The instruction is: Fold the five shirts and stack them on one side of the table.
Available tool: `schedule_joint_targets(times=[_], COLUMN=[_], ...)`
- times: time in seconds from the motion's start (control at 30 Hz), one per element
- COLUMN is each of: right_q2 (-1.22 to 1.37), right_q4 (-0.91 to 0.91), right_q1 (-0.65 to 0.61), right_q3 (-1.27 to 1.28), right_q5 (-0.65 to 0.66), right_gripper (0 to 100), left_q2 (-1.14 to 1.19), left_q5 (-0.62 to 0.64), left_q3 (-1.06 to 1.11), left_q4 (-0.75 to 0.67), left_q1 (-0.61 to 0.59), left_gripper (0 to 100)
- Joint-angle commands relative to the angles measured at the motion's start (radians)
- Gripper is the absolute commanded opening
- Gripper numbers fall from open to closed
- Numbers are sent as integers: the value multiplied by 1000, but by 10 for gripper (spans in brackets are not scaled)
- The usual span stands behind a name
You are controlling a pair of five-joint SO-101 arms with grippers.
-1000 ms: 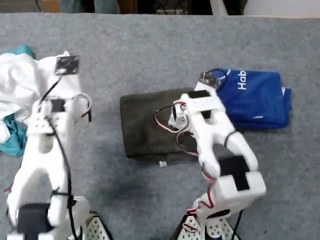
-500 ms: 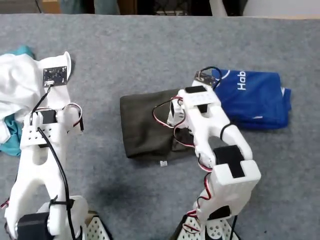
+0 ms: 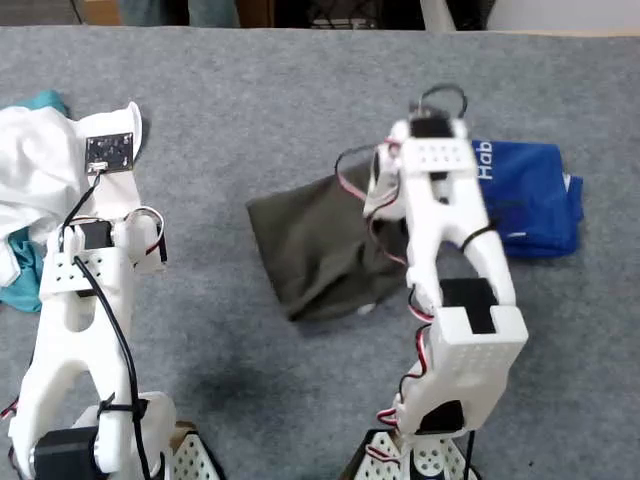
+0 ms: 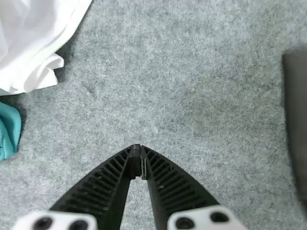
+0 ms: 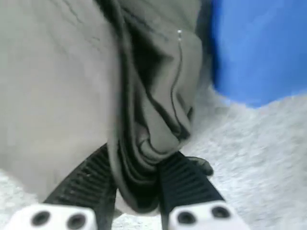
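A dark olive shirt (image 3: 310,250), folded, lies skewed at the table's middle. My right gripper (image 5: 138,160) is shut on a bunched edge of that olive shirt (image 5: 57,76), on the side toward the blue folded shirt (image 3: 530,200) to its right. That blue shirt (image 5: 259,43) lies just beyond the pinched cloth. At the far left sits a crumpled white shirt (image 3: 40,170) with a teal shirt (image 3: 25,270) under it. My left gripper (image 4: 140,160) is shut on nothing, above bare carpet between the white shirt (image 4: 33,43) and the olive shirt (image 4: 297,120).
Grey carpet (image 3: 250,100) covers the whole table. A teal corner (image 4: 7,136) pokes out beside the white pile. Open carpet lies along the far side and in front of the olive shirt. The right arm (image 3: 450,250) stretches over the gap between the olive and blue shirts.
The right arm has swung farther from its base and toward the blue shirt, dragging the olive shirt's edge along; the shirt has turned askew. The left arm drew back slightly, then stayed still.
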Motion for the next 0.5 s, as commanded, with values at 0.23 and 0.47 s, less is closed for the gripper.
schedule_joint_targets(times=[0.23, 0.47], right_q2=[-42, 122], right_q4=[55, 52], right_q1=[173, 420], right_q3=[-427, -622], right_q5=[288, 422], right_gripper=[15, 15], left_q2=[-34, -34], left_q5=[-6, -6], left_q3=[-8, -4], left_q4=[-5, -5], left_q1=[-5, -5], left_gripper=[29, 29])
